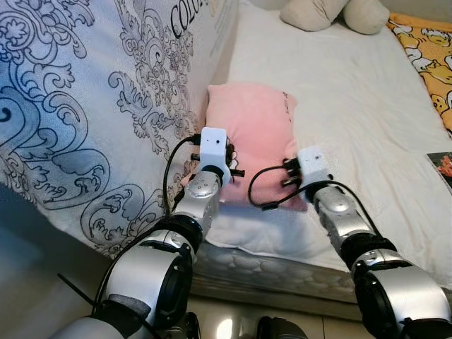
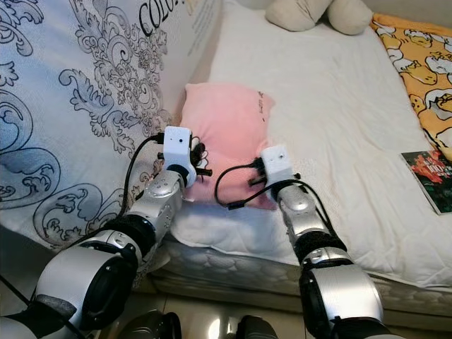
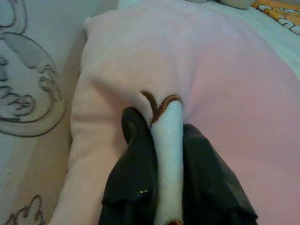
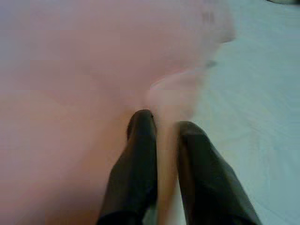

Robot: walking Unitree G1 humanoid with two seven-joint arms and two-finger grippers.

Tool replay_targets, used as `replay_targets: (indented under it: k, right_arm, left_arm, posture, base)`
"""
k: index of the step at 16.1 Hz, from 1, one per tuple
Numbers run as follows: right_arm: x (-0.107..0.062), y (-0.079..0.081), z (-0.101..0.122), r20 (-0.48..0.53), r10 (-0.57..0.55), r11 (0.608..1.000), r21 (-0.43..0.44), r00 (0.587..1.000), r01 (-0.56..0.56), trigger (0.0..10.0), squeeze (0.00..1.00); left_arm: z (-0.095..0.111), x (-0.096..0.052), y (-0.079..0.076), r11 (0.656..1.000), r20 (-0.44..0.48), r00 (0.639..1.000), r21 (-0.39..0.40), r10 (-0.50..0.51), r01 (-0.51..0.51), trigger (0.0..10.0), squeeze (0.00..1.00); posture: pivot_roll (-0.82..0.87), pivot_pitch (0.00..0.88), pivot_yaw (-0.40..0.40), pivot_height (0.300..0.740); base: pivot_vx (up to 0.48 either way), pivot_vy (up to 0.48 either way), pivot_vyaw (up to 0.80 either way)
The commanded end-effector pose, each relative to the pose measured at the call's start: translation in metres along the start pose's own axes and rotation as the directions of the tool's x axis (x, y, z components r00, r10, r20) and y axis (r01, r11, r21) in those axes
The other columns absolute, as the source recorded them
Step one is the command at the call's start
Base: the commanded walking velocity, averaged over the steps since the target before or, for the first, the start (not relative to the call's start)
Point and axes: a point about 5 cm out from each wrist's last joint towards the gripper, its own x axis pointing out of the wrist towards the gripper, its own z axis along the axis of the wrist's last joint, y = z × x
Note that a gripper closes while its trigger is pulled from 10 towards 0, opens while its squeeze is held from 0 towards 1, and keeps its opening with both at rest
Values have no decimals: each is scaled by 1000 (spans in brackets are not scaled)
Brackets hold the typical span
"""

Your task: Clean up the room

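Near me a tiled floor strip point(image 1: 233, 321), then the bed point(image 1: 353, 106) w/ white sheet; a big mattress point(image 1: 85, 92) w/ grey scroll print leans along the robot's left, a book point(image 2: 432, 176) and yellow duck-print blanket point(image 1: 431, 56) lie to the right, and a beige plush toy point(image 1: 332, 13) sits at the far end. On the sheet by the near edge, against the mattress, lies a soft pink pillow point(image 1: 251, 134), plush w/ a white figure outlined in brown, long axis running away from the robot. Left gripper point(image 3: 159, 133) is clenched on a fold of the pillow's face at that white figure, in from the left edge, right gripper point(image 4: 161, 129) pinches pillow fabric at the near-right corner.
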Motion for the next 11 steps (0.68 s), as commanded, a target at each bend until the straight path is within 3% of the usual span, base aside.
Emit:
replay_targets:
  k: [1, 3, 7, 11]
  right_arm:
    - [-3, -17, 2, 32, -80, 995, 66, 996, 78, 10000, 1000]
    - [-7, -20, 2, 79, -108, 986, 132, 991, 97, 10000, 1000]
    - [-24, -11, -3, 191, -156, 980, 156, 969, 126, 10000, 1000]
    - [-64, 7, -15, 247, -237, 967, 152, 940, 204, 10000, 1000]
  left_arm:
    - [7, 1, -2, 1000, 31, 999, 5, 7, -7, 10000, 1000]
    - [13, 2, -3, 1000, 69, 998, -13, 6, -6, 10000, 1000]
    - [25, -1, 2, 1000, 185, 983, 2, 6, -6, 10000, 1000]
    - [2, -30, 15, 998, 224, 973, 52, -47, 37, 10000, 1000]
  posture:
    - [-77, 145, -25, 730]
    - [-76, 135, -18, 730]
    - [-66, 108, -20, 730]
    - [-17, 47, -45, 730]
  base:
    - [0, 0, 0]
    - [0, 0, 0]
    - [0, 0, 0]
    - [0, 0, 0]
